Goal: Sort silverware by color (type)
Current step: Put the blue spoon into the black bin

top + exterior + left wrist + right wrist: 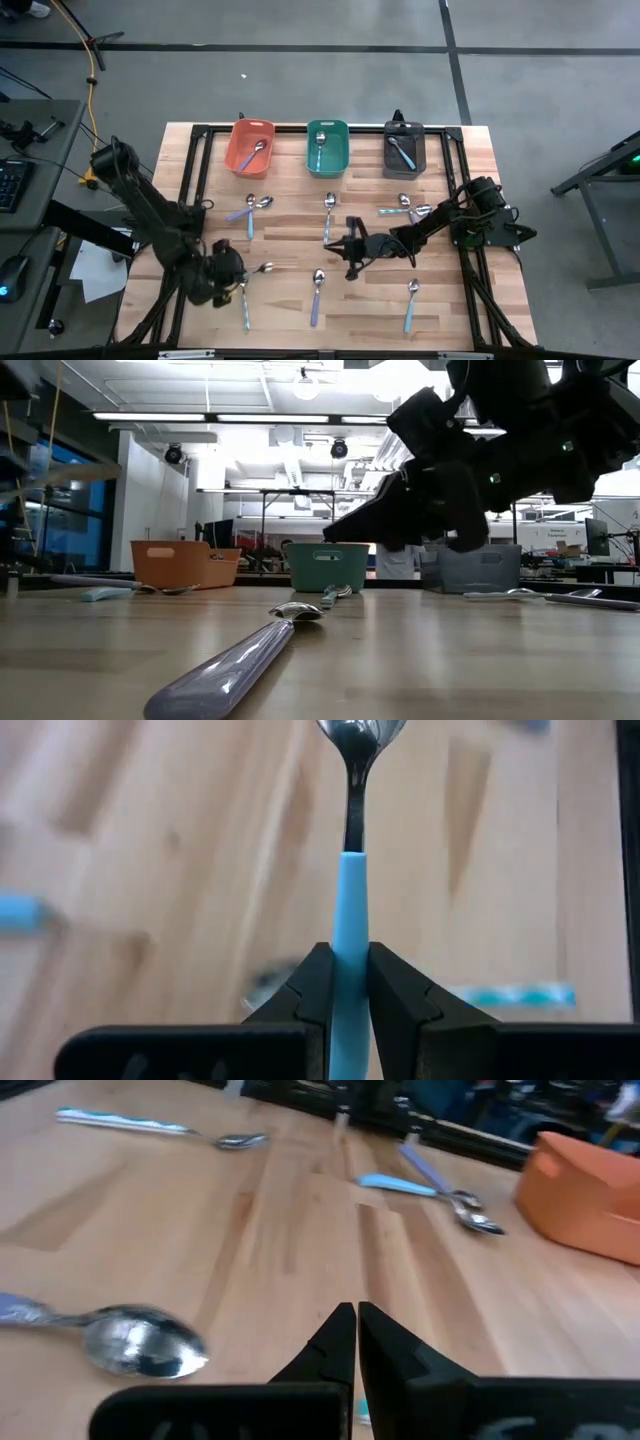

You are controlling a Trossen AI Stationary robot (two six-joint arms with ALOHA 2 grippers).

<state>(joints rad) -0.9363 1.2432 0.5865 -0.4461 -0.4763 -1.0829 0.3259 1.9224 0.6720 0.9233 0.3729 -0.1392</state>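
The left gripper (349, 995) is clamped on the light blue handle of a spoon (350, 935), its two dark fingers (312, 995) pressing the handle from both sides; the shiny metal bowl points away from the wrist. Seen from above, this spoon (246, 296) is at the table's front left, with the left arm reaching down from the left edge.

The right gripper (355, 1342) has its fingertips pressed together with nothing between them. It hovers over the middle of the table (290, 335), its arm stretched in from the right side.

Other spoons lie scattered on the wood, with purple, teal or blue handles. One spoon lies in each bin at the back: the orange bin (250, 147), the teal bin (327, 147) and the dark grey bin (404, 149).

The low view shows a purple-handled spoon (235, 660) lying close up.
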